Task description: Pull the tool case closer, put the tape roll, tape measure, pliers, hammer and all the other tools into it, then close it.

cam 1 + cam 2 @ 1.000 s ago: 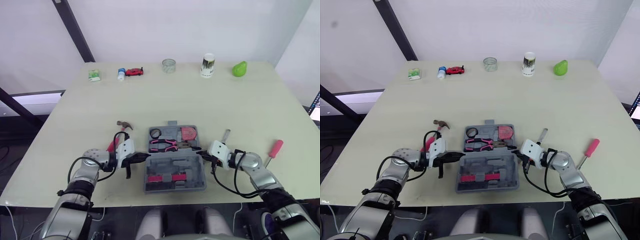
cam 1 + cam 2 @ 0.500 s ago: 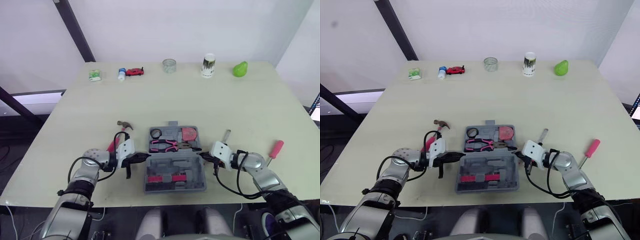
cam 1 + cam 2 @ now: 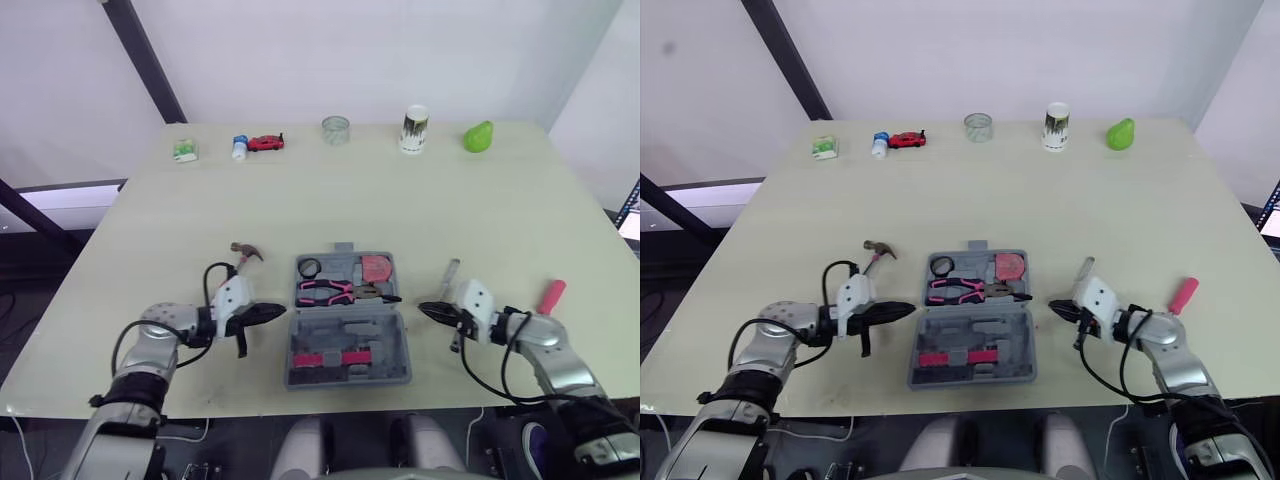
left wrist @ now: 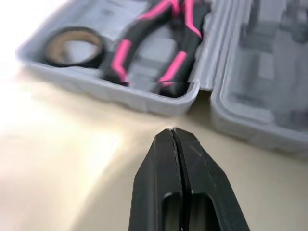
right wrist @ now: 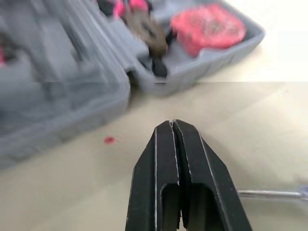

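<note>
Left eye view, lower centre: the open tool case sits between the left pincer and right pincer, both pinched together, empty. Closing now would strand the hammer outside.

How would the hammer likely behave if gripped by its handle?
The hammer is likely head-heavy: a metal head on a slim pink handle, so it may pivot head-down in a handle grip. It looks rigid. Lying flat on the table, its crosswise head should stop it rolling.
</note>
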{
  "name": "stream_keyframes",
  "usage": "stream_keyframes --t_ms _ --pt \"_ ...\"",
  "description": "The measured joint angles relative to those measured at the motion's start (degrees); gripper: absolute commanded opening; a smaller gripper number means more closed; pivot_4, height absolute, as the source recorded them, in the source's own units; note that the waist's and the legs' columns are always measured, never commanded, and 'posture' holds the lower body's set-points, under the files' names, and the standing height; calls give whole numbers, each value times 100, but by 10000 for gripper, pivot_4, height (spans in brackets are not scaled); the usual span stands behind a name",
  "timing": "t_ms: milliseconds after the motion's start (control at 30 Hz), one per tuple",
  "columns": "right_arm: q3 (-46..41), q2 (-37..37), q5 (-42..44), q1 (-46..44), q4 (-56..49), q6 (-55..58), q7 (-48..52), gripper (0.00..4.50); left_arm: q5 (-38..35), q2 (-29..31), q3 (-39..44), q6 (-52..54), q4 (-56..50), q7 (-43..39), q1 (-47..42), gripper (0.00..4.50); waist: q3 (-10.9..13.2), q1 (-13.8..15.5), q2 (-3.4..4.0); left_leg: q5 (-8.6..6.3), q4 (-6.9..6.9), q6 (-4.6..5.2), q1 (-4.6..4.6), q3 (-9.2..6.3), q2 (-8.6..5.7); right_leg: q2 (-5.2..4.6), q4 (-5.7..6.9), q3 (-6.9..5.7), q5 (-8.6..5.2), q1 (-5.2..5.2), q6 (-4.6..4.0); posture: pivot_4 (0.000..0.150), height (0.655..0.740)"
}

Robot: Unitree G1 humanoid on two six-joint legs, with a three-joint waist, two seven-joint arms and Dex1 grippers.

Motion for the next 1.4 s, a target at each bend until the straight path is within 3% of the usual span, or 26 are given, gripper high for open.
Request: stream_keyframes --t_ms 200,300,367,500,533,600,700,800,833,867,1233,1400 --pt "-818 -170 676 675 -510 0 30 398 -691 131 599 501 -1114 68 572 0 6 42 -4 0 -2 0 -6 -3 -6 -41 -6 -15 0 0 1 1500 7400" --pt "-1555 -367 1056 1374 -811 17 -58 398 -1216 239 1324 1061 -1618 419 1075 0 7 31 -5 -1 -13 0 -4 -4 -6 -56 -12 -17 -1 1 1 1500 7400" --pt "-2042 -519 1215 1888 -830 69 -85 0 -1398 363 1821 1290 -1663 620 1524 4093 9 4 -5 -1 -21 0 -2 -1 -5 -57 -18 -15 -2 0 1 1500 7400" --pt "-2756 -433 1591 2580 -880 167 -228 0 -1618 245 2550 1481 -1735 1151 2200 19481 14 1 -11 -1 -20 0 5 -1 -4 -63 -15 -2 -2 4 0 1500 7400" --pt "-2958 -419 1675 2751 -854 167 -268 0 -1644 220 2727 1495 -1717 1287 2382 21018 14 9 -11 -1 -20 -1 6 0 -5 -66 -15 0 -2 5 0 1500 7400" --pt "-3425 -352 1818 3047 -699 153 -337 8822 -1710 204 3130 1535 -1614 1491 2724 32161 17 18 -20 -1 -20 -1 7 0 -5 -70 -17 1 -3 6 -1 1500 7400" --pt "-3834 -279 1927 3256 -380 82 -360 22359 -1706 204 3408 1492 -1441 1538 3070 44527 16 24 -24 -1 -20 -1 7 4 -7 -77 -20 2 -15 7 -20 1500 7400" --pt "-4156 -256 1938 3358 106 -93 -368 39107 -1704 178 3553 1396 -1140 1558 3253 45000 17 37 -25 -1 -20 -1 7 3 -8 -81 -21 2 -16 6 -22 1500 7400" --pt "-4205 -249 1938 3362 176 -103 -384 43112 -1702 169 3583 1383 -1078 1578 3263 45000 17 37 -25 -2 -20 -1 7 3 -8 -81 -21 2 -16 6 -23 1500 7400" --pt "-4305 -223 1941 3366 292 -123 -449 44390 -1699 153 3644 1336 -926 1610 3283 45000 16 35 -25 -2 -20 -1 7 3 -8 -82 -21 3 -16 6 -23 1500 7400" --pt "-4435 104 1921 3528 134 -236 -660 44390 -1643 -11 3636 1198 -1045 1796 3412 45000 14 23 -22 -5 -29 -6 6 1 -4 -105 -25 11 -19 0 -30 1500 7400" --pt "-4004 197 1810 3556 -1073 60 -1001 44390 -1661 -28 3436 1499 -2134 1979 3307 45000 14 20 -21 -9 -33 -14 1 1 -4 -107 -28 11 -19 -1 -31 1500 7400"
